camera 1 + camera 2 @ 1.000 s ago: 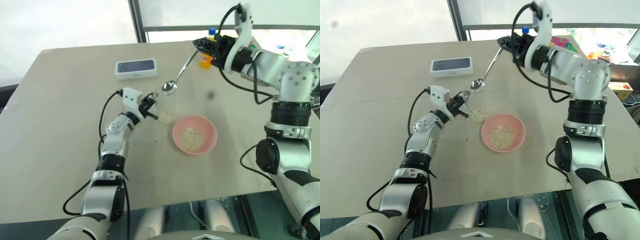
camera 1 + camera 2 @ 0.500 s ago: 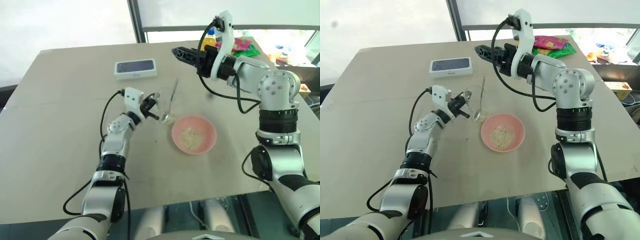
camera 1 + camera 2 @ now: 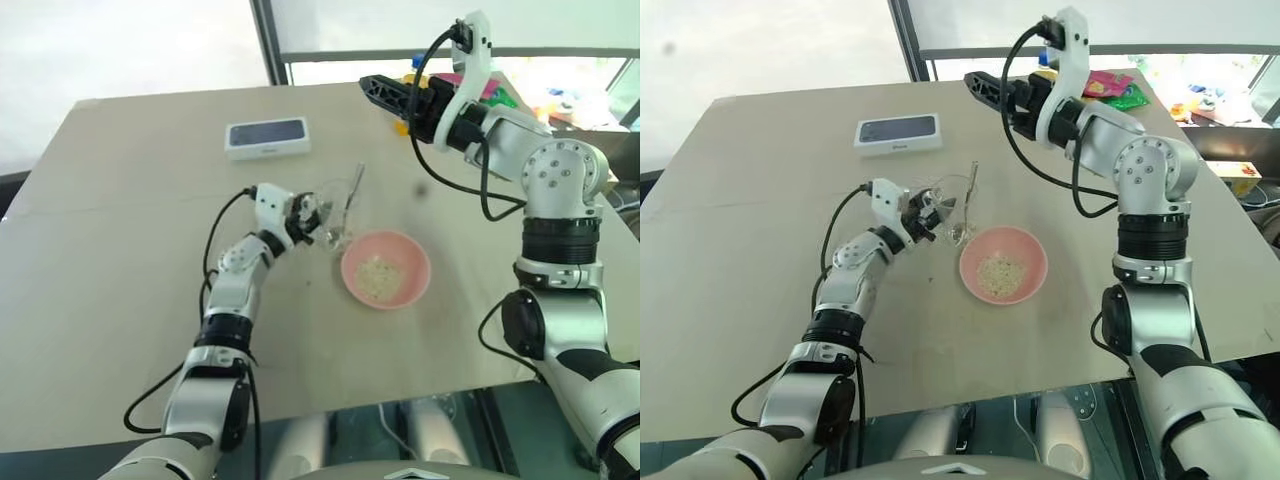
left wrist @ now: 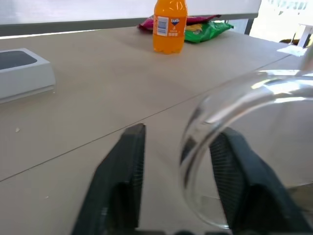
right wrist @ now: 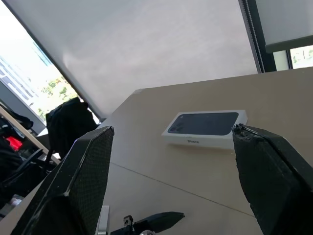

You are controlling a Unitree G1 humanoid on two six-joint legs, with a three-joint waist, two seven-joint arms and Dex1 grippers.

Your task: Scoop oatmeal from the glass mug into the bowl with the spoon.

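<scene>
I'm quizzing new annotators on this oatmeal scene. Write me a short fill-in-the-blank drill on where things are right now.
1. The spoon stands inside the ___.
2. The right end effector is open and holds ___.
3. The oatmeal lies in the ___ bowl.
4. The orange bottle stands ___ on the table.

Missing words: glass mug; nothing; pink; upright

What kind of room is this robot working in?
Probably an office or lab set up for a kitchen trial, not a real kitchen: a plain beige table by big windows, with a boxed phone, snack packets and a soda bottle.
</scene>
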